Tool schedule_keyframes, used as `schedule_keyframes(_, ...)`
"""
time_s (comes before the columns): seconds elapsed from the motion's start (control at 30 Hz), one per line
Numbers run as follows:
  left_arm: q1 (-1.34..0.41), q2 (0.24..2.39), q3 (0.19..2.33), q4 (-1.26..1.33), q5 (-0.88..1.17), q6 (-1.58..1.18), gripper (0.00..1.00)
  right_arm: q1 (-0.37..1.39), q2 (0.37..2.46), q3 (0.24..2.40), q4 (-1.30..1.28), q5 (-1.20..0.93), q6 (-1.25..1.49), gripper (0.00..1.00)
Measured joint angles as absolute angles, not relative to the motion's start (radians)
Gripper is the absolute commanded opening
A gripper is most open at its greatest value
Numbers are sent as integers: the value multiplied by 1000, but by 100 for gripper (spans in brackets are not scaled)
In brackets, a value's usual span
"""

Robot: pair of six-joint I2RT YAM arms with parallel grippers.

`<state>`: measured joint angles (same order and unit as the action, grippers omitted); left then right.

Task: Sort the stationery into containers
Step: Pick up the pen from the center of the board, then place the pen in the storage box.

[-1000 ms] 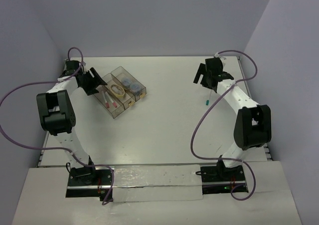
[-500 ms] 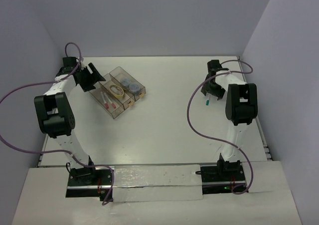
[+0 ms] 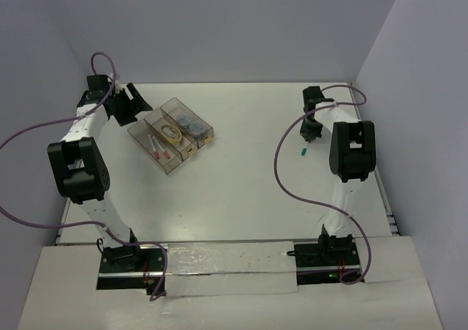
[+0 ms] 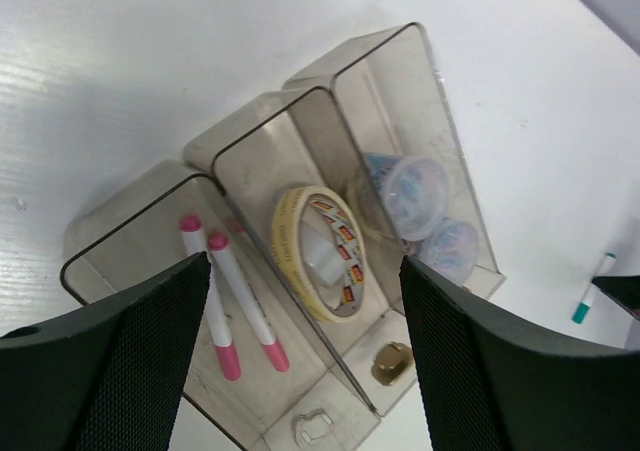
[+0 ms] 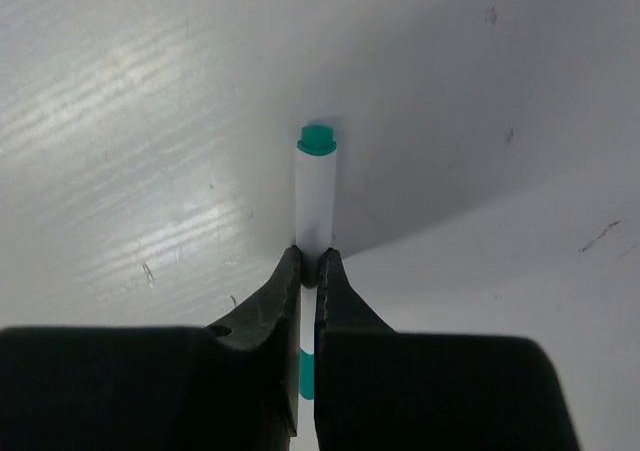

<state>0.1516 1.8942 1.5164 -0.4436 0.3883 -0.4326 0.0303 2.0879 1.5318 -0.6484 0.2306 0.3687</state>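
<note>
Green-tipped pen (image 5: pixel 316 196) lies on the counter (image 3: pixel 241 184) at about 3 o'clock, and my right hand (image 5: pixel 309 261) is clamped on its white barrel. I should lift straight up, keep it level, then carry it toward 10 o'clock, where the containers (image 4: pixel 425 81) sit. There I'd turn it lengthwise to the bin holding the two pink-tipped pens (image 4: pixel 240 306). My left hand (image 4: pixel 303 264) hovers above them, spread wide, and could crowd me.
</note>
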Motion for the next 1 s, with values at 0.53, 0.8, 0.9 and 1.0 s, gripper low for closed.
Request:
schedule_keyframes(0.53,110,1827,1642,-406,815,-492,78,532,1736,1628,-243,-124,214,0)
schedule_keyframes(0.8,40,1794,1639,-222,1052,-712,73,602,1908,1808,-98,-407,357,0)
schedule_keyframes(0.9,37,1794,1638,-207,1065,-732,69,603,1952,1808,-96,-447,390,0)
schedule_keyframes(1.0,24,1794,1635,-200,1076,-740,68,609,1977,1808,-97,-466,410,0)
